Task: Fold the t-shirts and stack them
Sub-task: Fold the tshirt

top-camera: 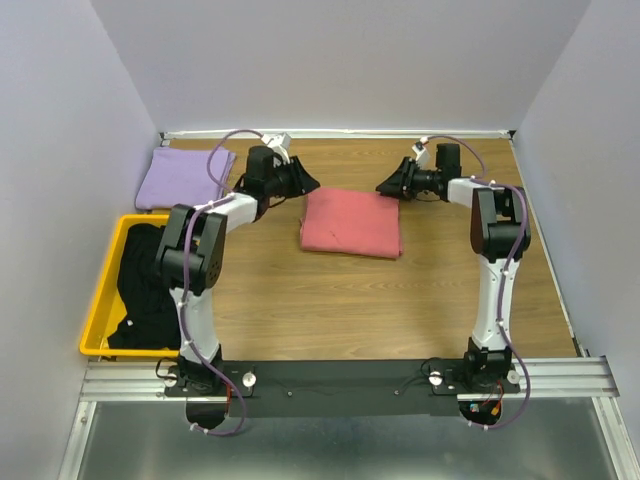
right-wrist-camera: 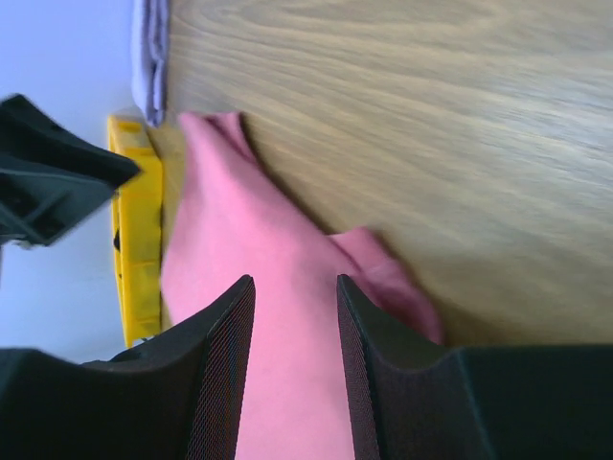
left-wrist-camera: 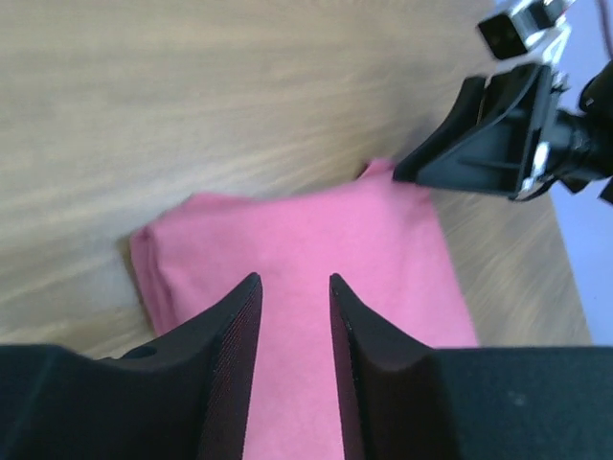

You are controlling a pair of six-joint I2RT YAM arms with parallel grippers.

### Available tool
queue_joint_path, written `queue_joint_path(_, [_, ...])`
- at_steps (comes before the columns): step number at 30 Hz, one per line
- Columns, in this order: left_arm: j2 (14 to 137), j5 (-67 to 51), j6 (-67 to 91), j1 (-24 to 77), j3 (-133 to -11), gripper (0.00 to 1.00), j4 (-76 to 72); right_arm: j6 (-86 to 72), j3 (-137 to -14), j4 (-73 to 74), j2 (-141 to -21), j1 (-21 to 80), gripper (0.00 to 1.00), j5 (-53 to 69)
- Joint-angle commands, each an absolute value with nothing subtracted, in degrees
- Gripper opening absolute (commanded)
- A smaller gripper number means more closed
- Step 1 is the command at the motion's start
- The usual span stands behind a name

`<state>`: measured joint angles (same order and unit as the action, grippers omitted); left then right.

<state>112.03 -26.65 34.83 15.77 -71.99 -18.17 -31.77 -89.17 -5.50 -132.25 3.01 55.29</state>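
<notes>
Black t-shirts (top-camera: pixel 140 285) heaped in yellow bin (top-camera: pixel 98 305) near-left, folded pink t-shirt (top-camera: pixel 350 225) mid-table (top-camera: pixel 350 300) w/ long axis left-right, left tool (top-camera: pixel 305 182) & right tool (top-camera: pixel 388 185) both part-open, empty, over its far corners, lavender t-shirt (top-camera: pixel 180 180) far-left, nearer left tool.

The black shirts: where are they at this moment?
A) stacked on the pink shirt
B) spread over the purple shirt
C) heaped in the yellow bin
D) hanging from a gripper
C: the black shirts lie heaped in the yellow bin at the table's left edge, apart from the folded pink shirt and the purple shirt.
</notes>
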Motion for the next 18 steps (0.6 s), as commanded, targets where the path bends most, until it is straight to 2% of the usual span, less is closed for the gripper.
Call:
queue_joint_path(1, [119.9, -29.7, 35.4, 16.0, -71.8, 0.39, -19.7, -33.2, -91.9, -7.0, -138.0, 2.7, 0.47, 57.0])
queue_joint_path(8, [123.4, -28.4, 35.9, 13.9, -73.7, 0.33, -19.5, -33.9, -91.9, -6.9, -138.0, 1.8, 0.47, 55.7])
queue_joint_path(11, [120.2, -27.9, 35.2, 12.8, -72.7, 0.33, -19.3, -34.6, -89.6, -6.9, -132.0, 1.8, 0.48, 55.0])
queue_joint_path(13, [115.9, -27.3, 33.8, 12.9, -71.5, 0.37, -18.4, -34.9, -87.2, -6.9, -126.8, 1.9, 0.48, 54.8])
queue_joint_path(15, [112.3, -27.8, 33.7, 13.7, -69.1, 0.45, -18.4, -35.1, -83.0, -6.9, -123.4, 2.5, 0.48, 55.1])
queue_joint_path(18, [104.4, -28.2, 33.9, 15.7, -64.8, 0.48, -18.9, -35.0, -77.3, -6.9, -117.1, 5.1, 0.48, 55.7])
